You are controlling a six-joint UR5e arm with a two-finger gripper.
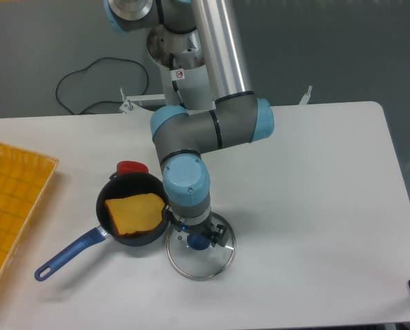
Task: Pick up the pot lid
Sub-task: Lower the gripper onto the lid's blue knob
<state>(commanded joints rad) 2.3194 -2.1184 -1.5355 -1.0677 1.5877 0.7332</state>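
Observation:
A round glass pot lid [203,261] with a metal rim and a blue knob lies flat on the white table, just right of the pan. My gripper [199,238] comes straight down over the lid's centre, its fingers on either side of the blue knob. The wrist hides most of the fingers, so I cannot tell whether they press on the knob. The lid rests on the table.
A small dark pan [117,206] with a blue handle holds a yellow slab and touches the lid's left edge. A red object [131,167] sits behind the pan. A yellow tray [12,206] lies at the left edge. A black cable runs behind the table.

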